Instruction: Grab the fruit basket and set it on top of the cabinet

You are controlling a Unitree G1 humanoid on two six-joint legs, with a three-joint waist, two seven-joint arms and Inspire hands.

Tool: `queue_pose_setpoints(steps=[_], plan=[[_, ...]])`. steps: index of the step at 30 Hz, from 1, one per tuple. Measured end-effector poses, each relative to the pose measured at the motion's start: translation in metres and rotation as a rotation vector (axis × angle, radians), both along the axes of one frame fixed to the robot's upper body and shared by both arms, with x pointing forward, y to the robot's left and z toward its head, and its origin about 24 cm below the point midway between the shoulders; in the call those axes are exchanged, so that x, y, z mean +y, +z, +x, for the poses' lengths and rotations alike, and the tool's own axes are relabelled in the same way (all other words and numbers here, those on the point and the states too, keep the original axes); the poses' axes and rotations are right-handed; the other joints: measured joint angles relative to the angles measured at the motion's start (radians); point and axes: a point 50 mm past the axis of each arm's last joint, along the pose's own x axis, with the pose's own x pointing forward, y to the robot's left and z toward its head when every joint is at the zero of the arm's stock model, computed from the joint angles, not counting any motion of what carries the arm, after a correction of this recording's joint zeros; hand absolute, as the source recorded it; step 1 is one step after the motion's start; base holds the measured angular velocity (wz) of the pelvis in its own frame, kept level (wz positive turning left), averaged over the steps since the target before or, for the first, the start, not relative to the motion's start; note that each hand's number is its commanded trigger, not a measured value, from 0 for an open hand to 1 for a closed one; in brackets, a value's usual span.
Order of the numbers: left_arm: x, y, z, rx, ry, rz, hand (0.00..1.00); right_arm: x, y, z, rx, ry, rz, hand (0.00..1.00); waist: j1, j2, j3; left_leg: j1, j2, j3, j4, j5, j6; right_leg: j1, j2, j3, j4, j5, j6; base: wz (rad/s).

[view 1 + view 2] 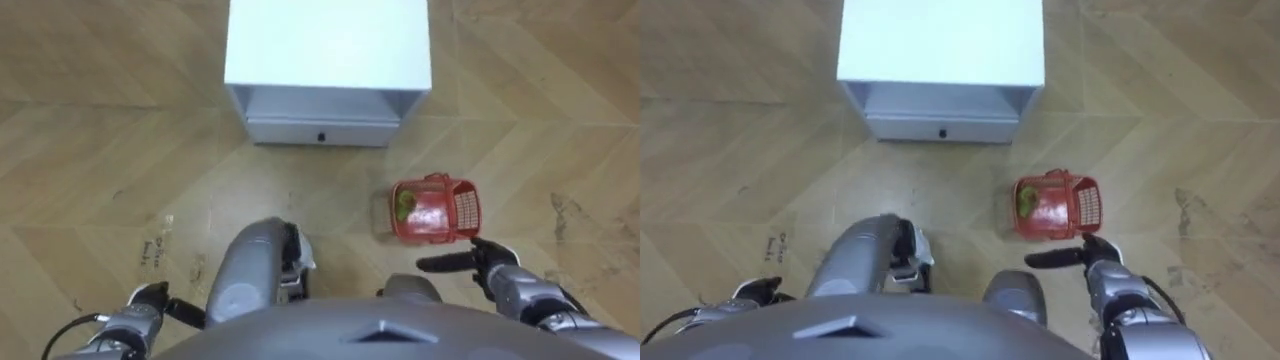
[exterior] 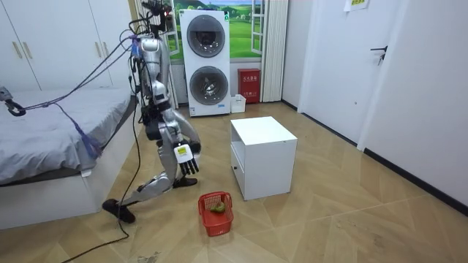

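Note:
A red plastic fruit basket (image 1: 437, 211) stands on the wooden floor in front of me and to my right, with a green fruit (image 1: 404, 203) inside. My right hand (image 1: 495, 266) hovers just on my side of the basket, apart from it, its fingers (image 1: 446, 263) straight and pointing left, holding nothing. In the room view the basket (image 2: 216, 212) sits on the floor below that right hand (image 2: 186, 158), whose fingers hang spread. I am upright with one leg stretched back, between the bed and the cabinet. My left hand (image 1: 148, 297) shows at the lower left.
A white cabinet (image 1: 328, 45) with a small-knobbed drawer (image 1: 320, 131) stands straight ahead, left of the basket. In the room view a bed (image 2: 51, 131) lies behind me and stacked washing machines (image 2: 205, 62) stand at the far wall.

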Motion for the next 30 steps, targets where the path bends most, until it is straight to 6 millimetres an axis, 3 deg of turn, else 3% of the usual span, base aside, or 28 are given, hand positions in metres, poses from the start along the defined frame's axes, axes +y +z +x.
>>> queue_pose_setpoints(steps=[1, 2, 4, 7, 11, 13, 14, 16, 19, 22, 25, 28, 30], plan=[[-0.002, 0.002, 0.013, -0.028, -0.017, 0.001, 0.00, 0.000, 0.002, 0.005, -0.020, -0.002, 0.009, 0.00, -0.003, -0.007, 0.0107, -0.084, -0.025, -0.010, 0.104, -0.020, -0.001, -0.032, 0.001, -0.005, 0.105, -0.099, -0.007, 0.67], [-0.004, 0.004, 0.026, -0.060, -0.044, 0.008, 0.00, -0.001, 0.001, 0.004, -0.010, -0.016, 0.015, 0.00, -0.003, -0.003, 0.0102, -0.162, -0.042, -0.013, 0.191, -0.031, -0.002, -0.088, -0.002, -0.003, 0.238, -0.134, -0.018, 0.66], [-0.004, 0.007, 0.039, -0.113, -0.029, 0.021, 0.00, -0.001, -0.001, 0.000, 0.008, -0.057, 0.029, 0.00, 0.015, -0.005, 0.0111, -0.259, -0.053, -0.010, 0.299, -0.054, -0.006, -0.176, -0.005, 0.017, 0.417, -0.136, -0.020, 0.37], [0.001, 0.011, 0.046, -0.179, 0.018, 0.073, 0.00, -0.003, 0.002, 0.009, -0.020, -0.096, 0.037, 0.00, 0.010, -0.034, 0.0261, -0.377, -0.063, 0.015, 0.445, -0.078, 0.005, -0.264, -0.021, 0.042, 0.643, -0.136, -0.020, 0.19], [0.004, 0.010, 0.037, -0.178, 0.030, 0.112, 0.00, -0.010, 0.009, 0.021, -0.084, -0.149, 0.021, 0.00, 0.002, -0.083, 0.0176, -0.443, -0.062, 0.036, 0.578, -0.122, 0.010, -0.288, -0.030, 0.066, 0.811, -0.136, -0.020, 0.08], [0.009, 0.009, 0.026, -0.175, 0.040, 0.131, 0.00, -0.011, 0.012, 0.027, -0.120, -0.166, 0.009, 0.00, -0.007, -0.092, 0.0154, -0.444, -0.060, 0.036, 0.606, -0.134, -0.001, -0.277, -0.036, 0.066, 0.842, -0.136, -0.019, 0.00], [0.011, 0.008, 0.018, -0.170, 0.054, 0.146, 0.00, -0.011, 0.014, 0.029, -0.137, -0.167, -0.002, 0.00, -0.017, -0.101, 0.0078, -0.444, -0.059, 0.036, 0.616, -0.140, -0.009, -0.274, -0.036, 0.066, 0.854, -0.136, -0.019, 0.00], [0.013, 0.007, 0.008, -0.156, 0.065, 0.164, 0.00, -0.012, 0.016, 0.031, -0.158, -0.169, -0.027, 0.00, -0.027, -0.113, 0.0006, -0.442, -0.058, 0.035, 0.623, -0.146, -0.021, -0.271, -0.036, 0.071, 0.870, -0.137, -0.018, 0.02], [0.014, 0.005, -0.008, -0.127, 0.075, 0.179, 0.00, -0.015, 0.021, 0.038, -0.192, -0.163, -0.078, 0.00, -0.052, -0.128, -0.0048, -0.430, -0.058, 0.035, 0.627, -0.146, -0.032, -0.251, -0.035, 0.080, 0.886, -0.149, -0.025, 0.06], [0.016, 0.004, -0.015, -0.121, 0.078, 0.187, 0.00, -0.020, 0.028, 0.046, -0.240, -0.177, -0.135, 0.00, -0.072, -0.133, -0.0037, -0.425, -0.062, 0.035, 0.641, -0.155, -0.055, -0.220, -0.037, 0.078, 0.907, -0.184, -0.030, 0.07], [0.016, 0.005, -0.011, -0.136, 0.075, 0.190, 0.00, -0.023, 0.037, 0.057, -0.302, -0.170, -0.185, 0.00, -0.077, -0.141, 0.0050, -0.426, -0.061, 0.026, 0.659, -0.163, -0.086, -0.200, -0.025, 0.078, 0.933, -0.218, -0.037, 0.01], [0.015, 0.005, -0.012, -0.145, 0.089, 0.180, 0.00, -0.021, 0.048, 0.070, -0.376, -0.166, -0.212, 0.00, -0.080, -0.151, 0.0096, -0.427, -0.084, -0.003, 0.650, -0.148, -0.115, -0.194, -0.013, 0.084, 0.931, -0.220, -0.042, -0.07], [0.014, 0.005, -0.011, -0.154, 0.078, 0.176, 0.00, -0.022, 0.055, 0.078, -0.426, -0.174, -0.234, 0.00, -0.089, -0.158, 0.0074, -0.426, -0.100, -0.009, 0.644, -0.146, -0.120, -0.191, -0.019, 0.083, 0.925, -0.220, -0.041, 0.03]])
